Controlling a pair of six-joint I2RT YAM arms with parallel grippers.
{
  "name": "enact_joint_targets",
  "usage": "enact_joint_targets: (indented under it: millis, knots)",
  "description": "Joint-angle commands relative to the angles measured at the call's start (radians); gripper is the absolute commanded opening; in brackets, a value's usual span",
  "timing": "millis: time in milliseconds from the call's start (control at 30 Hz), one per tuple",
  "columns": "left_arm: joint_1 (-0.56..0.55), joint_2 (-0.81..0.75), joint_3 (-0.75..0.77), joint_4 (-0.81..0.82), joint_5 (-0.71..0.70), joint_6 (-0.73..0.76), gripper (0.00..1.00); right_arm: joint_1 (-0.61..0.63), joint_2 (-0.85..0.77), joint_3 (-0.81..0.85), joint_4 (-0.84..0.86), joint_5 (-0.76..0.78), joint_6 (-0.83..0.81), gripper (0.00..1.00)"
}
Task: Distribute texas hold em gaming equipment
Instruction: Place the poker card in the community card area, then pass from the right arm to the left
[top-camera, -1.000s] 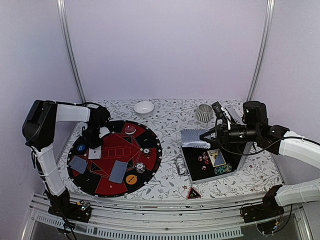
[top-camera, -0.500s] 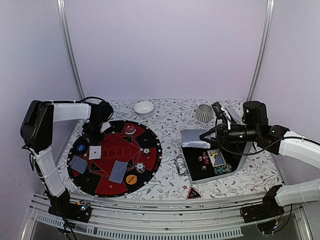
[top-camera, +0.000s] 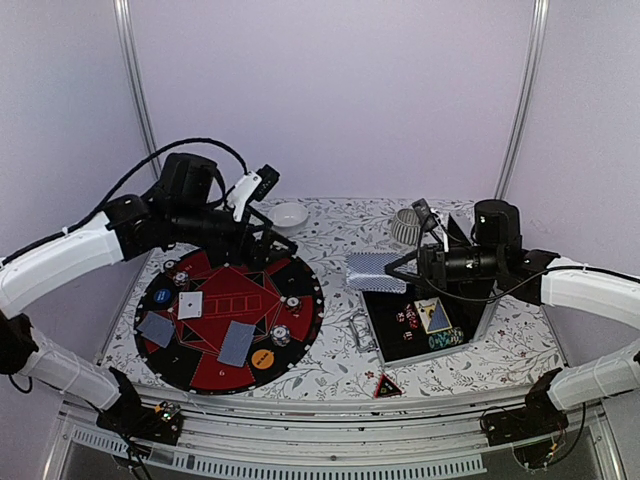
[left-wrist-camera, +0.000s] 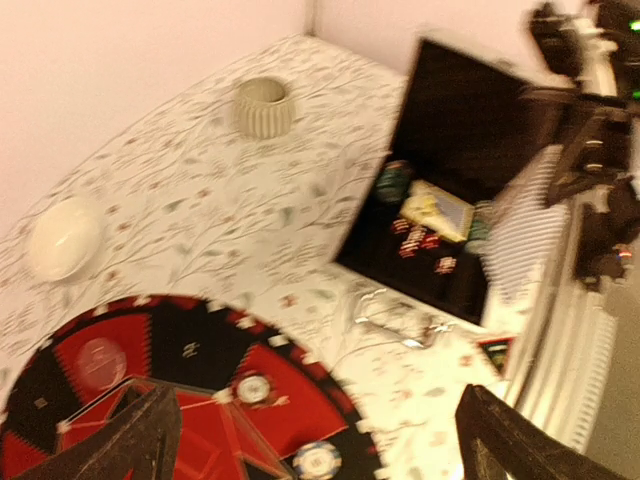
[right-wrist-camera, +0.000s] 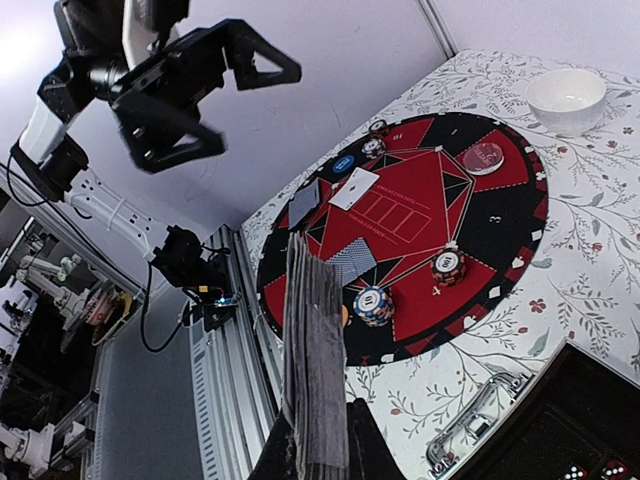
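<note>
2 arms reach over the flowered table (top-camera: 340, 365). The left gripper (top-camera: 268, 243) hangs in the air above the far edge of the round red-and-black mat (top-camera: 210, 370), its jaws spread wide with nothing between them. The right gripper (top-camera: 402, 270) is clamped on a deck of grey-blue playing cards (top-camera: 372, 271) and holds it clear of the table, just beyond the far left corner of the open black case (top-camera: 387, 308). From the right wrist the deck shows edge-on, upright between the fingers (right-wrist-camera: 362, 445).

On the mat lie 2 face-down cards: the first card (top-camera: 156, 329) at the near left, the second card (top-camera: 237, 343) close to the middle. A face-up white card (top-camera: 190, 305) lies farther back on the left, with a blue disc (top-camera: 163, 296) just beside it. An orange disc (top-camera: 262, 358) sits at the near edge of the mat. 2 stacks of striped poker chips rest on its right half, the near stack (top-camera: 281, 335) and the far stack (top-camera: 291, 302).

The red triangular marker (top-camera: 388, 386) lies on the table in front of the case. The white bowl (top-camera: 288, 214) and the ribbed cup (top-camera: 405, 227) stand at the far side.
</note>
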Motion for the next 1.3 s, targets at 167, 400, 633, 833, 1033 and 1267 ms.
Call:
enact_joint_targets:
  millis: [167, 400, 633, 833, 1033, 1267]
  knots:
    - [-0.035, -0.19, -0.443, 0.695, 0.435, -0.23, 0.98, 0.089, 0.117, 0.083, 0.163, -0.026, 0.136, 0.02]
    - [-0.036, -0.096, -0.483, 0.81, 0.486, -0.342, 0.98, 0.188, 0.234, 0.159, 0.179, -0.011, 0.15, 0.02]
    - [-0.042, -0.105, -0.587, 0.914, 0.493, -0.422, 0.89, 0.23, 0.307, 0.188, 0.243, -0.017, 0.193, 0.02]
    - [-0.05, -0.084, -0.648, 0.917, 0.469, -0.462, 0.62, 0.239, 0.364, 0.172, 0.316, -0.039, 0.237, 0.03]
    - [-0.057, -0.078, -0.73, 1.036, 0.527, -0.548, 0.46, 0.242, 0.39, 0.136, 0.364, -0.054, 0.286, 0.06]
    - [-0.075, -0.047, -0.757, 1.151, 0.562, -0.612, 0.24, 0.242, 0.414, 0.128, 0.393, -0.08, 0.297, 0.06]
